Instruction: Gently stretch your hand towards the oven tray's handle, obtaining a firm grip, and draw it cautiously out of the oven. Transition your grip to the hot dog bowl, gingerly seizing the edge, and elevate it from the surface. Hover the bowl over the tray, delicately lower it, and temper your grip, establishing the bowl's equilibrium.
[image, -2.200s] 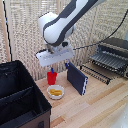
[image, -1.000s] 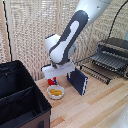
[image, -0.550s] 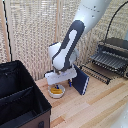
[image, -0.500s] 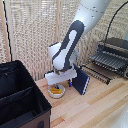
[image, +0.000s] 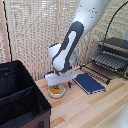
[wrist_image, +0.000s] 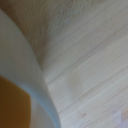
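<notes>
- Sitting at the exterior view's left, the black fabric bin fills the near corner of the wooden tabletop.
- Just right of it, the claw hangs at the hot dog bowl; it is apart.
- Next comes the dark blue book.
- Farthest right, the oven tray juts from the oven.

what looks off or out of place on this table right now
Nothing looks spilled or damaged. The hot dog bowl sits upright on the table under the gripper, the blue book lies flat, and the oven tray is drawn out of the oven.
</notes>
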